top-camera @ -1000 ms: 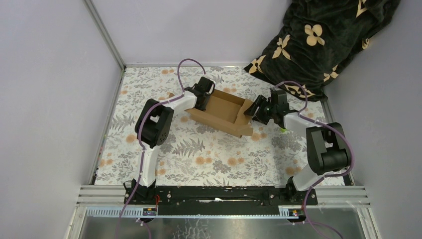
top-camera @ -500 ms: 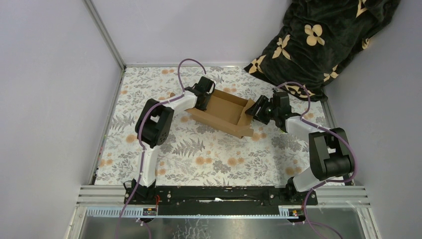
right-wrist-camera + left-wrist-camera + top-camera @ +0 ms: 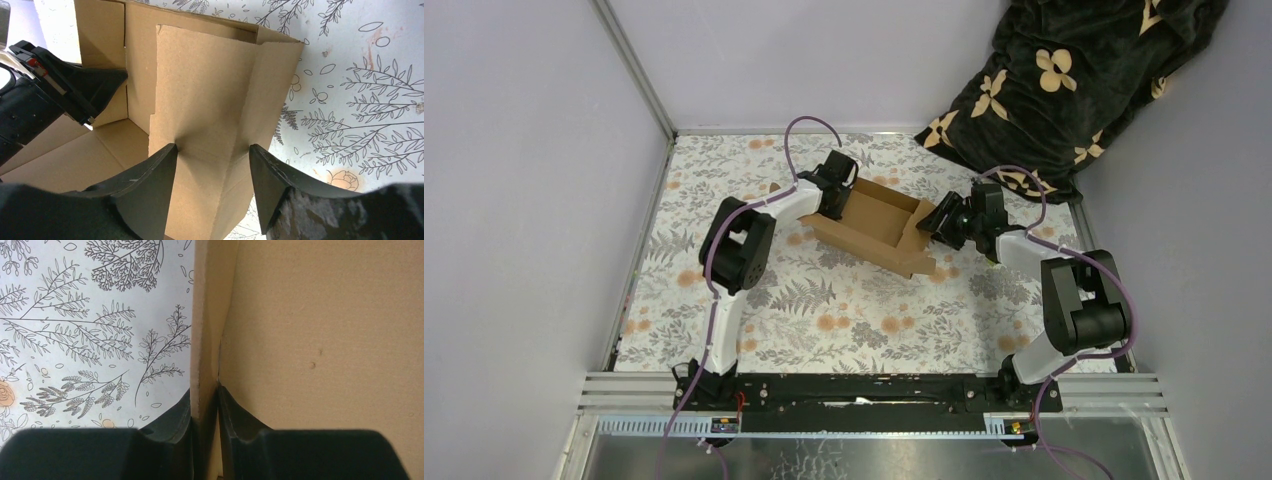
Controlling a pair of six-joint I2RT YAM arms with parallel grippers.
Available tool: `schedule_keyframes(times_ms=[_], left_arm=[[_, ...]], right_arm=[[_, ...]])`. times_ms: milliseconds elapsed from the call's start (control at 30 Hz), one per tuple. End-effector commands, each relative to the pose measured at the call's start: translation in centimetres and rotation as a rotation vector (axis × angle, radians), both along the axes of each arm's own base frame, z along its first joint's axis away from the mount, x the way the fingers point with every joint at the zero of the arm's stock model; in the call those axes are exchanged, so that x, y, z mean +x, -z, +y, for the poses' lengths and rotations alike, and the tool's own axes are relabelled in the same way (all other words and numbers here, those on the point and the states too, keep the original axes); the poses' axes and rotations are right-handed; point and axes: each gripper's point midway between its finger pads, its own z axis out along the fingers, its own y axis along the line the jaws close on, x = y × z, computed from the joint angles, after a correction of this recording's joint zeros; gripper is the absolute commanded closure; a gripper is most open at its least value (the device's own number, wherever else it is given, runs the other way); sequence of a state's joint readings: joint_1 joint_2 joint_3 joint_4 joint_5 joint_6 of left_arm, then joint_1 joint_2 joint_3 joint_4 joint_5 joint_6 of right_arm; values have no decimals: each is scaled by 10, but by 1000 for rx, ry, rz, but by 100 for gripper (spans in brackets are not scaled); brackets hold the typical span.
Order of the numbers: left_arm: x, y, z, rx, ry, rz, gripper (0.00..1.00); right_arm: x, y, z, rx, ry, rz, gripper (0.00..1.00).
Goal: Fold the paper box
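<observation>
**foldfan:** Brown cardboard, half-formed. The box (image 3: pixel 876 225) sits toward the far middle of the flowery tablecloth (image 3: pixel 824 300), walls up, lying at a slant. The left gripper (image 3: pixel 205 390) is clamped tight on the wall at the box's left end, one finger on each side of the board. The right gripper (image 3: pixel 212 150) straddles the flap at the right end, jaws spread with the cardboard between them. I can't tell if it's actually biting or just framing it.

**tabby_k:** That right flap is my worry. If the jaws squeeze off the crease, I'd guess the board buckles somewhere new instead of folding on the score. And if the right arm shoves left harder than the left pinch can hold, the whole thing could slide or twist on the cloth, or the pinched wall could crumple.

**foldfan:** The side panel next to that flap also looks loose. It could end up outside the wall rather than tucked in.

**tabby_k:** Anything in the box?

**foldfan:** Nothing I can see, just bare cardboard floor and the left gripper poking in. There's a dark blanket (image 3: pixel 1064 80) heaped at the far right corner, apart from the box.
</observation>
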State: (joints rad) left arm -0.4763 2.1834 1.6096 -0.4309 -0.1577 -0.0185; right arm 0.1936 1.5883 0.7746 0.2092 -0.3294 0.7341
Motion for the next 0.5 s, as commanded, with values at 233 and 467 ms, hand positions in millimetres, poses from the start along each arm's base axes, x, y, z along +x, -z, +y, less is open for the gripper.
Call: schedule_keyframes(times_ms=[233, 467], left_arm=[[-24, 28, -7, 9, 56, 131, 74], [-26, 30, -8, 5, 60, 138, 74]], right_arm=[[9, -20, -8, -152, -47, 2, 25], [4, -3, -2, -193, -72, 65, 33]])
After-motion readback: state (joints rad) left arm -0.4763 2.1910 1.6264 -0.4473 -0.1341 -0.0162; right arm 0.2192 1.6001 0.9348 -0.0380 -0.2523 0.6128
